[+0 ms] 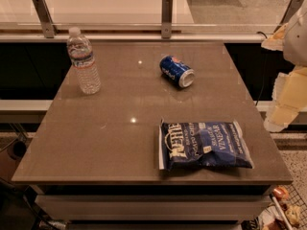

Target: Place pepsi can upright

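- The arm comes into view from the right, past the right side of the table. Only a part of it shows, because the border of the view cuts the rest.
- Its upper part is a white, rounded body, which sits well to the right of the far right corner of the table.
- A flat tan piece sticks out from this body toward the table.
- The gripper hangs under the white body. It is made of pale cream-yellow blocks that step downward and toward the table.
- The gripper is just beside the right edge of the table, near the middle of that edge, and not over the table top.
- Its lowest end points down and toward the table edge. Whether it touches the edge cannot be told.
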Action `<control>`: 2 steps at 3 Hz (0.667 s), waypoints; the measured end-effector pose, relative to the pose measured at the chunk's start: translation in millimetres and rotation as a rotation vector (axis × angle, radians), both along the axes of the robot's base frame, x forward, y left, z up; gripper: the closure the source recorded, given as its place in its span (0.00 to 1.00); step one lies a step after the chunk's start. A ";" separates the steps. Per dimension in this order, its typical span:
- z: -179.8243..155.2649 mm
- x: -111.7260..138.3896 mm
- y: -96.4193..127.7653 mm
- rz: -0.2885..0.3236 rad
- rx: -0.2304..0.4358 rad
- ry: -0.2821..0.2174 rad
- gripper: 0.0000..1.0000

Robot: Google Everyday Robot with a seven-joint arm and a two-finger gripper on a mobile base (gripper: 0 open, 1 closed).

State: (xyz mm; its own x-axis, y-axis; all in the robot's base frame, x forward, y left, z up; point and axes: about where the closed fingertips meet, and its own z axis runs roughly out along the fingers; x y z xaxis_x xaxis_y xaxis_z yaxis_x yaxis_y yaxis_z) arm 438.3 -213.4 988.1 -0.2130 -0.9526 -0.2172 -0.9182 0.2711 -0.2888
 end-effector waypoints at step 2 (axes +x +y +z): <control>2.8 3.4 1.1 -0.009 0.013 -0.011 0.00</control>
State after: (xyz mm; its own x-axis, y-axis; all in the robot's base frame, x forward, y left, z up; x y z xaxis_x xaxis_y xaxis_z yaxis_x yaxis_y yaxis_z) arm 441.7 -212.3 990.9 -0.2187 -0.9479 -0.2318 -0.9127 0.2827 -0.2950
